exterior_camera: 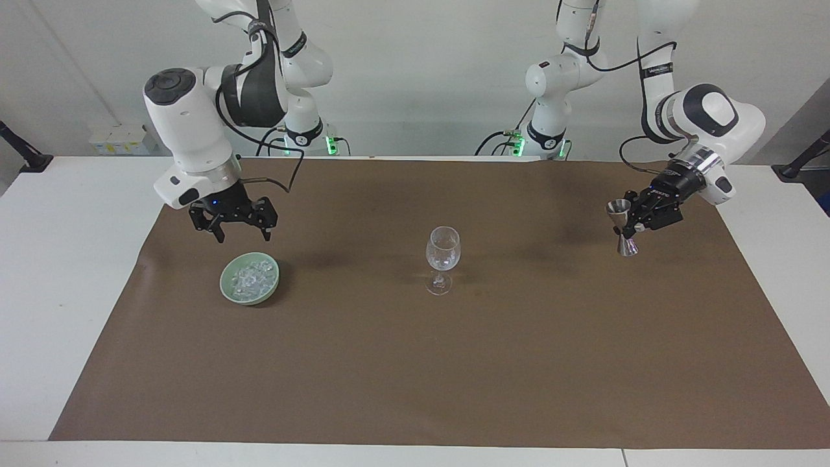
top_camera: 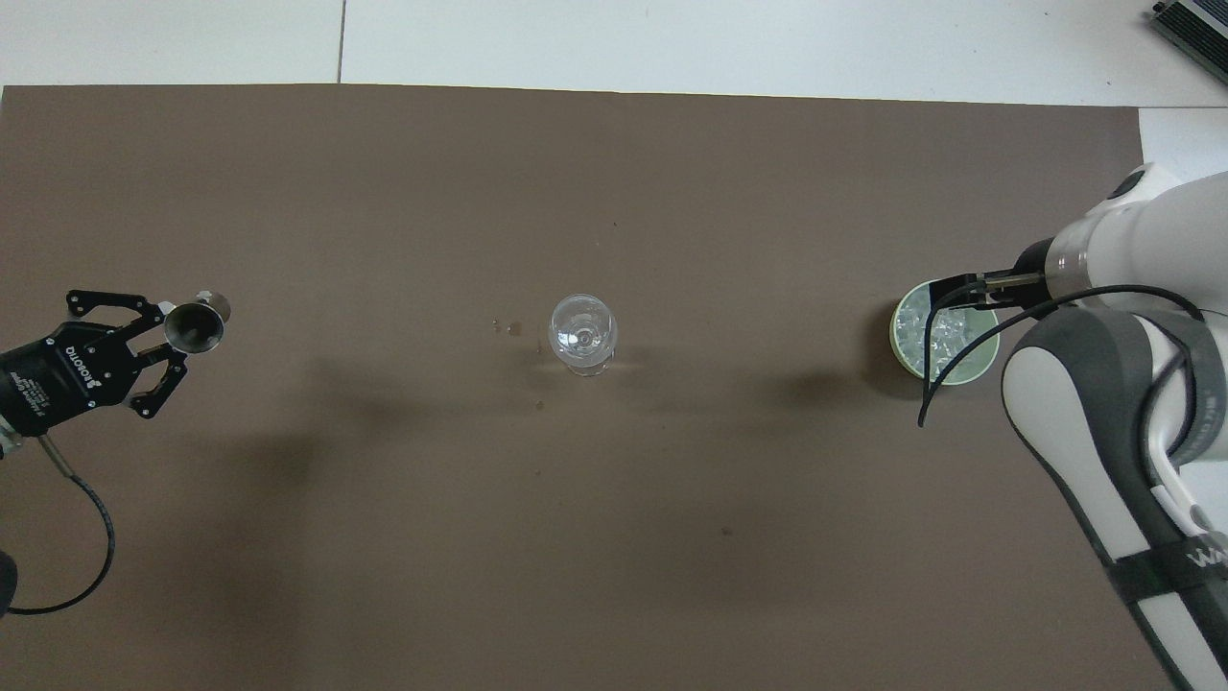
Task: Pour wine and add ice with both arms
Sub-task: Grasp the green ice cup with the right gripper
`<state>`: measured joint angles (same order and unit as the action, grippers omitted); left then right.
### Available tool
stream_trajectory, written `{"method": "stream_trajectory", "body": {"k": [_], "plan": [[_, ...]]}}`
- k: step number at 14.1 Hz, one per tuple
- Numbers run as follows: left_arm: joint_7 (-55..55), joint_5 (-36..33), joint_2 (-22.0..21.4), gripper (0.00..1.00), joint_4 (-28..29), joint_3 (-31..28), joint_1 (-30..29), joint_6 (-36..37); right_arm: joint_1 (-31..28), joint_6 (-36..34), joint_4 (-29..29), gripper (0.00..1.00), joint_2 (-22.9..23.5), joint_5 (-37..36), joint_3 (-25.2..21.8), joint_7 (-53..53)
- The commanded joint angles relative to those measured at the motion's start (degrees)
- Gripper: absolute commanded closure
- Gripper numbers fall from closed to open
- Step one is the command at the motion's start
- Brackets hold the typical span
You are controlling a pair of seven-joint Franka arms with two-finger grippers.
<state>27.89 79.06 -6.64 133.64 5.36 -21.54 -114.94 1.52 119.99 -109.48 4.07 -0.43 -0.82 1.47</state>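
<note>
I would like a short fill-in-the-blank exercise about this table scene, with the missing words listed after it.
1. The left gripper is shut on a metal ____.
2. The ice lies in a pale green ____.
3. The open right gripper hangs over that container, and it holds ____.
4. The wine glass stands ____ on the brown mat.

Missing words: jigger; bowl; nothing; upright
</note>
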Motion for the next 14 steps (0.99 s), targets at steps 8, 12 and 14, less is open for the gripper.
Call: {"method": "stream_trajectory", "body": {"k": [8, 12, 14], "plan": [[6.20, -0.84, -0.21, 1.00, 1.45, 0.62, -2.89, 3.93, -1.61, 17.02, -10.49, 0.00, 4.89, 0.96, -0.85, 2.05], [6.91, -0.84, 3.10, 1.00, 0.49, 0.62, -5.60, 7.87, -1.61, 17.12, -11.72, 0.00, 5.07, 0.52, -2.08, 4.15], [6.91, -0.84, 7.06, 1.00, -0.83, 0.53, -7.71, 10.95, -1.61, 17.03, -11.90, 0.00, 5.07, 0.52, -2.52, 4.68]]}}
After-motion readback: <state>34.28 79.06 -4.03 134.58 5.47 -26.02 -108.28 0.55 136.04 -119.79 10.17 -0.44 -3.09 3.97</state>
